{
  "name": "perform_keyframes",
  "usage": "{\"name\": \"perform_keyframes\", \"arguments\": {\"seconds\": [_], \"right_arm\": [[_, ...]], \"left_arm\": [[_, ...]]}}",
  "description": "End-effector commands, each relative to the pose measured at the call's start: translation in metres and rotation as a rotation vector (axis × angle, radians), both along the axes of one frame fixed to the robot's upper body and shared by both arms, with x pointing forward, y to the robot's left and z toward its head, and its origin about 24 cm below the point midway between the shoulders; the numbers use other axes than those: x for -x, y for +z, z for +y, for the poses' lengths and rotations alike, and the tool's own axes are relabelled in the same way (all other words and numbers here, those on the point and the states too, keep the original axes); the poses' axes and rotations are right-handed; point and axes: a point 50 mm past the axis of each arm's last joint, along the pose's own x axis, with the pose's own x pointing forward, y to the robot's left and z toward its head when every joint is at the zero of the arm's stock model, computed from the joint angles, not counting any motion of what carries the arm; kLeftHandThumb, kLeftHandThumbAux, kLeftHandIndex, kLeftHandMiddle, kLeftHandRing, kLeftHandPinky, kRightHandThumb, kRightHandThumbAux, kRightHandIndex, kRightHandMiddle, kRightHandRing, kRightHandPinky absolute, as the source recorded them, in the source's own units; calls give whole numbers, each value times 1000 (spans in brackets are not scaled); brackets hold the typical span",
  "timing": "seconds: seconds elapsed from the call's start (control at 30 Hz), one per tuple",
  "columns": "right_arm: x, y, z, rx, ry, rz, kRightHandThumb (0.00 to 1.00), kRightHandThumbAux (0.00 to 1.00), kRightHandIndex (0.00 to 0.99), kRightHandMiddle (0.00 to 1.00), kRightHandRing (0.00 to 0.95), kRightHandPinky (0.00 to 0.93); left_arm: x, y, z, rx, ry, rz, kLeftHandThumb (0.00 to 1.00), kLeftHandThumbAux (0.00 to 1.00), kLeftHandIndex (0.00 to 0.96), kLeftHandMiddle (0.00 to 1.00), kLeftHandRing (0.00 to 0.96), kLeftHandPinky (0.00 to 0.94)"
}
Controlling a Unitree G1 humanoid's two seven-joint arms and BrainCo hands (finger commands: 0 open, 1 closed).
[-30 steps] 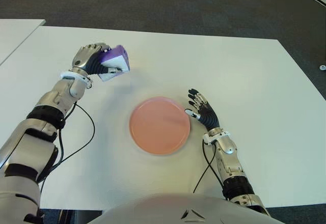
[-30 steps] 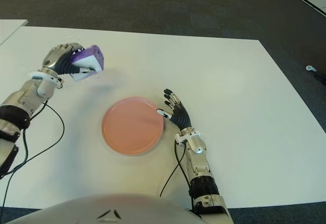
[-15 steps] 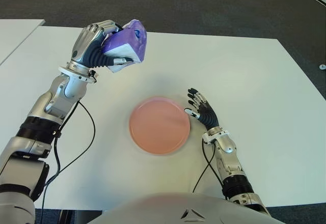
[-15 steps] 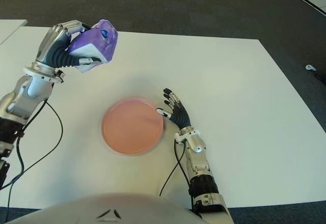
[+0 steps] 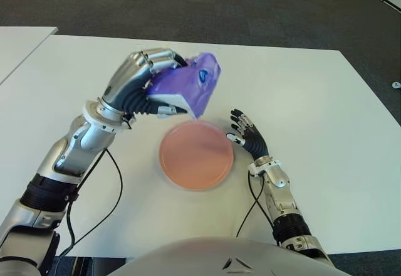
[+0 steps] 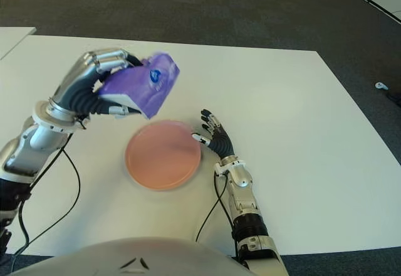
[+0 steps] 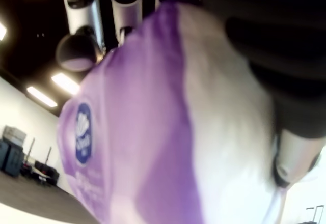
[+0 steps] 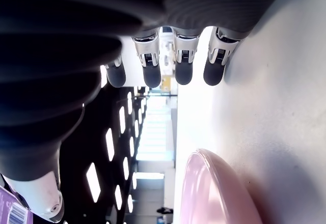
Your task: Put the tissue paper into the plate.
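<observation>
A purple and white tissue pack [image 5: 187, 89] is held in the air by my left hand [image 5: 145, 86], whose fingers are curled around it. The pack hangs just above the far edge of the round pink plate [image 5: 196, 157], which lies on the white table [image 5: 301, 94]. In the left wrist view the tissue pack [image 7: 153, 132] fills the picture between the fingers. My right hand [image 5: 249, 135] shows just right of the plate with its fingers spread and nothing in them.
A second white table [image 5: 15, 47] stands at the far left with a narrow gap between the two. Black cables [image 5: 106, 182] trail over the table from both wrists. Dark carpet lies beyond the far edge.
My left hand has lifted the tissue pack from the far left of the table and carried it right and nearer, to above the plate's far edge. The right hand has stayed put.
</observation>
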Motion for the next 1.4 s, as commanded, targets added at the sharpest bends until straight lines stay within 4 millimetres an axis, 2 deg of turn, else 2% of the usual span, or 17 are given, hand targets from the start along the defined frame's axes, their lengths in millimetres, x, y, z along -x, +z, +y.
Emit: {"name": "perform_keyframes", "arguments": {"seconds": [0.03, 0.13, 0.3, 0.5, 0.6, 0.7, 0.87, 1.4], "right_arm": [[62, -78, -2, 26, -28, 468, 28, 669, 0, 0, 0, 0], [61, -78, -2, 26, -30, 469, 27, 669, 0, 0, 0, 0], [61, -79, -1, 24, -36, 473, 22, 667, 0, 0, 0, 0], [61, -80, -3, 25, -47, 482, 4, 667, 0, 0, 0, 0], [62, -80, -3, 24, -54, 486, 1, 667, 0, 0, 0, 0], [62, -80, -4, 21, -59, 487, 0, 666, 0, 0, 0, 0], [62, -80, -4, 19, -66, 485, 0, 664, 0, 1, 0, 0], [62, -80, -3, 16, -75, 487, 0, 662, 0, 0, 0, 0]], "left_arm": [[3, -21, -11, -98, -96, 92, 749, 695, 444, 847, 850, 838], [3, -29, -13, -135, -109, 116, 748, 695, 444, 844, 846, 835], [0, -58, -18, -282, -115, 207, 746, 696, 444, 840, 842, 834], [4, -107, -27, -390, -94, 253, 741, 697, 444, 835, 836, 825], [7, -118, -29, -434, -80, 258, 738, 697, 444, 830, 831, 817], [10, -121, -31, -474, -77, 253, 737, 697, 444, 823, 822, 802], [16, -108, -33, -483, -88, 204, 738, 697, 443, 817, 816, 794], [18, -107, -32, -508, -33, 126, 744, 697, 443, 815, 818, 800]]}}
